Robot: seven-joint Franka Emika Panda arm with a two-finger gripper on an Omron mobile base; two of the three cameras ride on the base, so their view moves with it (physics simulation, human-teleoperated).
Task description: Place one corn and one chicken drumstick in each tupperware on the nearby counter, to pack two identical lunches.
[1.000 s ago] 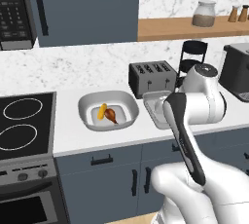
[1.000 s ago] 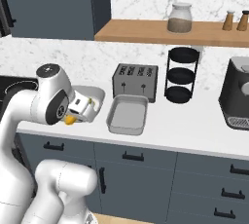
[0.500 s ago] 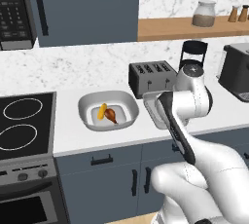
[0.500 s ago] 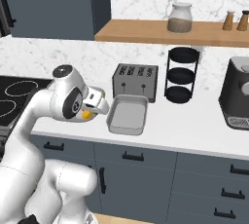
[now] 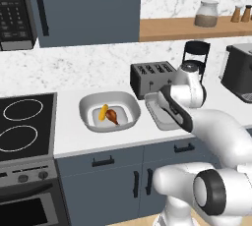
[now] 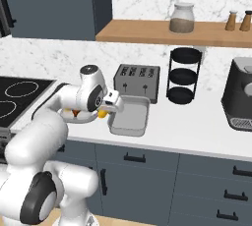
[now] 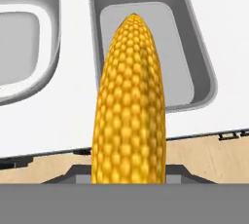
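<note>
Pincer (image 6: 104,110) clamps a corn cob (image 7: 130,106) at the near-left rim of the rectangular tray (image 6: 131,117) on the tabletop (image 6: 197,131). If you release now, it could clip the rim and roll off; move inward first.

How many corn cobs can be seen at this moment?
2. One corn cob is held in the end effector, over the counter by the rectangular tray. The other cob lies in the oval tub beside a drumstick. None seem hidden.
</note>
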